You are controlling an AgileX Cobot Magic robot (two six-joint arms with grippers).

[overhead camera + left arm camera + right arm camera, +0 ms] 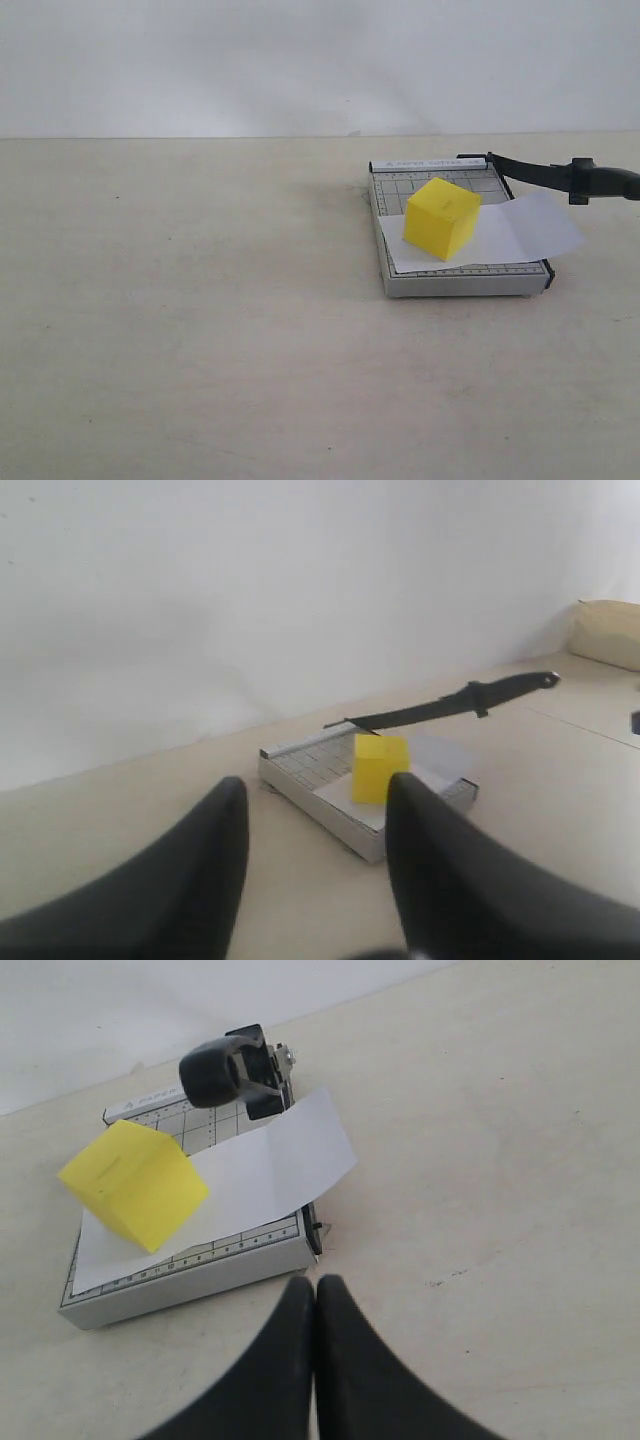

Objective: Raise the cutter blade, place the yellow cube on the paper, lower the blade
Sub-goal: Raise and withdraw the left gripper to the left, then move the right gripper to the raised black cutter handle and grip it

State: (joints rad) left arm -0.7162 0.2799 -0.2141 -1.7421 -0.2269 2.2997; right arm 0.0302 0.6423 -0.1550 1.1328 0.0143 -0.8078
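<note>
A beige tabletop (200, 330) runs bare across the left of the exterior view to a small grey cutter board (392, 262) right of centre, with a white wall (300, 60) behind. The board's far strip carries a line of small print, too fine to read in full in any view. A printed grid covers its face and ruler ticks run along its near edge, their figures illegible. The yellow cube (441, 218) sits on the left part of the paper (530, 228), over the board, with a small dark mark on its top face. The white sheet lies across the board and overhangs its right edge. Above that overhang the cutter blade (540, 172) stands raised, slanting up from its hinge at the board's far right corner to a thick black handle at the picture's right edge.

Only the wrist views show the grippers. The left wrist view looks out between the black fingers (200, 880) of the left gripper (316, 788), which are partly open, hold nothing and sit well back from the board. It catches the blade in profile, lifted clear of cube and paper. It alone takes in a tan object (610, 632) at the frame's edge, too cropped to name. The right wrist view shows the right gripper (314, 1286) with its fingers pressed together and empty, near the board's corner but apart from it. It meets the blade's handle end-on and gives the plainest look at the ruler ticks.
</note>
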